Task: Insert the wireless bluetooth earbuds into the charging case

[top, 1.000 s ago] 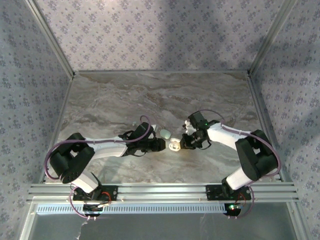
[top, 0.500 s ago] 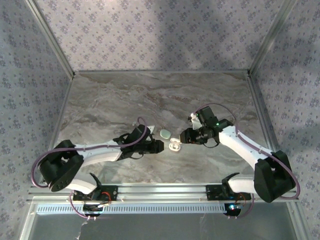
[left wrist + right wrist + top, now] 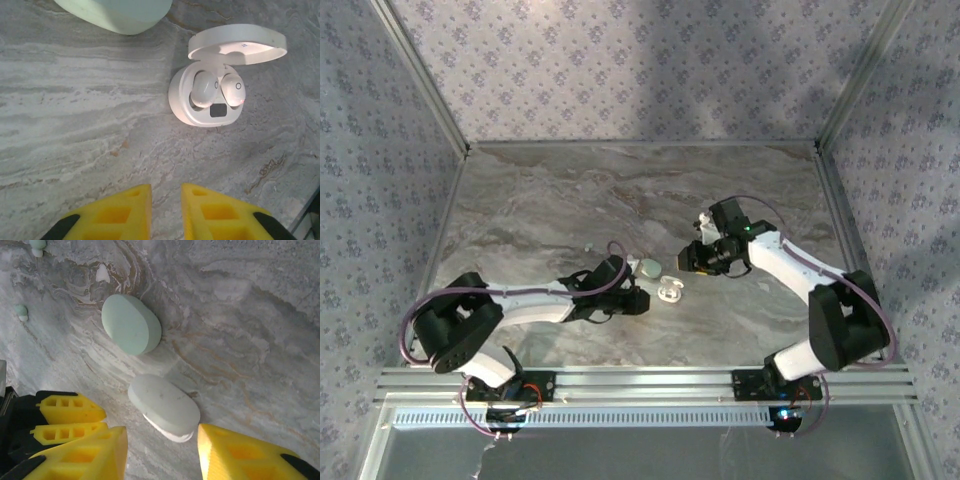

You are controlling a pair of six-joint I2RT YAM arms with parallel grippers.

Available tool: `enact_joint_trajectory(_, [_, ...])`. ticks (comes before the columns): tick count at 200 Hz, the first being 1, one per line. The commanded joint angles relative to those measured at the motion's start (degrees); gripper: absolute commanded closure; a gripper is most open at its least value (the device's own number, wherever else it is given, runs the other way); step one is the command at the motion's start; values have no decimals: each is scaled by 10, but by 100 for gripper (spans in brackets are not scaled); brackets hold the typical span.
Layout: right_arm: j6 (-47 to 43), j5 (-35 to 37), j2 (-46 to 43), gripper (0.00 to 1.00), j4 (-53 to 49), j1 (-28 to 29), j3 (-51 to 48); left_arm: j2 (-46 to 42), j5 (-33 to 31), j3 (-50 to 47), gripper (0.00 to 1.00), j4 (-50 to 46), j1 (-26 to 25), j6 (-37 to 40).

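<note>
Somewhat nearer than the middle of the tabletop (image 3: 540,200), about midway between its sides, the white charging case (image 3: 200,107) lies open with both earbuds (image 3: 202,89) seated side by side. To my judgement, press a bud gently only if it sits high, without sliding the case. Each bud's long axis runs from front lip to hinge. The raised lid (image 3: 237,44) backs toward the right pincer (image 3: 160,455), spread and empty. The left pincer (image 3: 166,210) stands a narrow slit apart, grasping nothing.
</note>
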Motion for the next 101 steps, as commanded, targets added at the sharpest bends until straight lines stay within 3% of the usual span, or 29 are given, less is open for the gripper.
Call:
enact_joint_trajectory(1, [-18,15,30,63,-20,4,31,25,-4,27,80,0,-1,8])
enact_joint_trajectory(101, [-36,8,112,75,-35,28,58,85,14,40,85,40,2,0])
